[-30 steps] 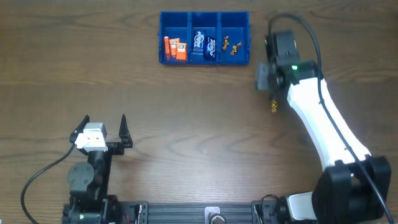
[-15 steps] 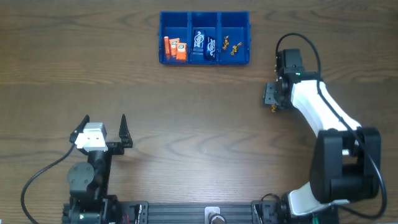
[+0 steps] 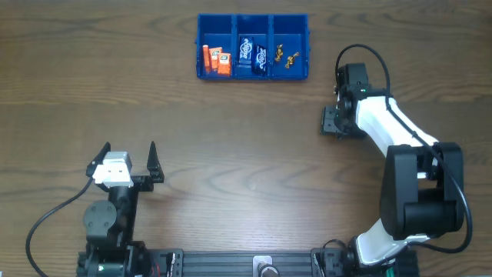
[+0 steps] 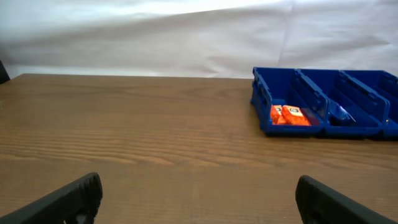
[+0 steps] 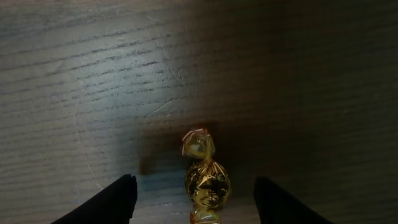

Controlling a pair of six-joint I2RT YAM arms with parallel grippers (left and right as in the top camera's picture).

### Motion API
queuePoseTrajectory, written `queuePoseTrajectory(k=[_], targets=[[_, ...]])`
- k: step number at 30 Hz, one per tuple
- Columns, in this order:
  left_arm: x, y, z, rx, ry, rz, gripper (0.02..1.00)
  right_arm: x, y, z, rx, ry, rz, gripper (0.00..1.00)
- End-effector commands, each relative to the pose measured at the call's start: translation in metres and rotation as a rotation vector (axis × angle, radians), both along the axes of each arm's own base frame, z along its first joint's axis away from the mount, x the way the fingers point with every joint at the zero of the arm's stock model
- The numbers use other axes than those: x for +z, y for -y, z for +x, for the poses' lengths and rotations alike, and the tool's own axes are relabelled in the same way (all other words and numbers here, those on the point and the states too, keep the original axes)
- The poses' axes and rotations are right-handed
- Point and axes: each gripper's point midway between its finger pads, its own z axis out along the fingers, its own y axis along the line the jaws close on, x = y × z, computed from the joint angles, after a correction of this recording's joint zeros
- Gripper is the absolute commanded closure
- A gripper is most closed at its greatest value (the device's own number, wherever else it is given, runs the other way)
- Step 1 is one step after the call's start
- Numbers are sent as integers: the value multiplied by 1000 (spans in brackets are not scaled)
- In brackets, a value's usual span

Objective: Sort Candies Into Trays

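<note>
A gold-wrapped candy (image 5: 206, 179) lies on the wooden table, right between the spread fingers of my right gripper (image 5: 194, 208), which is open and low over it. From above, the right gripper (image 3: 334, 123) sits to the right of and below the blue three-compartment tray (image 3: 253, 75). The tray's left compartment holds orange candies (image 3: 216, 60), the middle one blue candies (image 3: 252, 55) and the right one gold candies (image 3: 286, 55). My left gripper (image 3: 129, 158) stands open over bare table near its base, holding nothing. The left wrist view has the tray (image 4: 261, 106) ahead with orange candies (image 4: 289, 115) inside.
Bare wood table (image 3: 231, 138) stretches between the two arms and in front of the tray. A white backdrop (image 4: 155, 37) rises behind the table's far edge.
The right arm has folded back and its gripper has come down over the gold candy, which now lies hidden beneath it in the top view. The left arm has not moved.
</note>
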Motion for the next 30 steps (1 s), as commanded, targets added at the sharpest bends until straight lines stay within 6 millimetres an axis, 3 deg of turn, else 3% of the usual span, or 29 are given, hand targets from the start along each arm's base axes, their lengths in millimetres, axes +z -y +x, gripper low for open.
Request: queuePoseTrajectory(k=[1, 13, 16, 20, 30], targets=[[-18, -2, -1, 9, -50, 15, 20, -4, 4, -2, 3, -13, -12, 373], [-17, -2, -1, 9, -50, 15, 20, -12, 5, -2, -10, -31, 10, 413], [-17, -2, -1, 9, -50, 15, 23, -12, 5, -2, -10, -30, 10, 492], [-18, -2, -1, 9, -50, 15, 20, -12, 5, -2, -11, -31, 11, 667], [-18, -2, -1, 9, -50, 15, 20, -10, 2, 0, -53, -19, 33, 890]])
